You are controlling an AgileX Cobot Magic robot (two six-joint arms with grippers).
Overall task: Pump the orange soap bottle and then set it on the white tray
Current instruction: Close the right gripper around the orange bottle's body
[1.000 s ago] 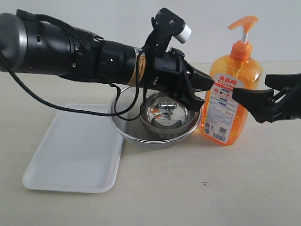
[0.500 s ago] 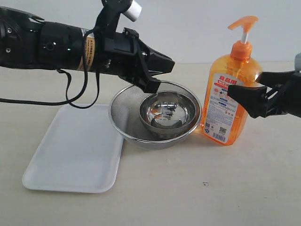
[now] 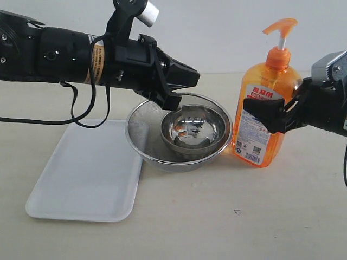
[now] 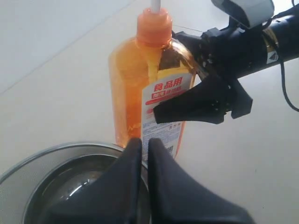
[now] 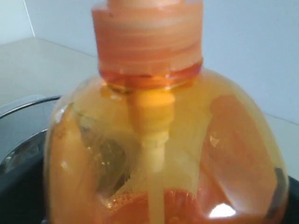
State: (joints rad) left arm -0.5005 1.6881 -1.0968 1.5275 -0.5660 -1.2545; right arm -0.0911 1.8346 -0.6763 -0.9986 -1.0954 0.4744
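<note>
The orange soap bottle [image 3: 269, 92] stands upright on the table, right of the bowls, with its pump head [image 3: 282, 24] raised. My right gripper [image 3: 252, 111] is open, and its jaws straddle the bottle's body. One finger [image 4: 196, 105] crosses the label and the other lies behind the bottle's shoulder. Contact is not clear. The bottle [image 5: 159, 140] fills the right wrist view. My left gripper [image 3: 196, 77] is shut and empty, hovering over the bowls' far rim, left of the bottle [image 4: 149, 88]. The white tray [image 3: 81, 173] lies empty at the front left.
A round steel mesh strainer [image 3: 142, 135] holds a smaller shiny steel bowl [image 3: 192, 127] between the tray and the bottle. Its rim [image 4: 56, 151] shows under my left fingers. A black cable [image 3: 81, 116] hangs from the left arm over the tray's far edge.
My left arm has drawn back to the left, away from the bottle, and now hovers over the strainer. My right gripper has slid left, so its fingers now flank the bottle.
</note>
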